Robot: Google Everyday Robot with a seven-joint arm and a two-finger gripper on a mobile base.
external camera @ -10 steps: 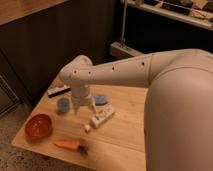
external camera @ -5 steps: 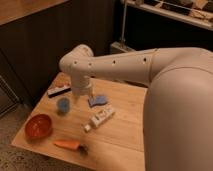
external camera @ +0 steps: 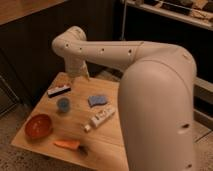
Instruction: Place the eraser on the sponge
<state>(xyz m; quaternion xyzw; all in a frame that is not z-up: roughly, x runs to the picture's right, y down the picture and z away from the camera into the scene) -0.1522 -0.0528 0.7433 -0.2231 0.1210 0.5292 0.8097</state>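
— Two things matter on the table (external camera: 72, 126). Where do we see them?
— We see the eraser (external camera: 59, 90) lying flat near the back left edge. The sponge (external camera: 98, 100) lies apart from it, more to the middle.
— And the gripper (external camera: 79, 75)?
— It hangs high over the table, to the right of the eraser. Its fingers are spread and we see nothing in them.
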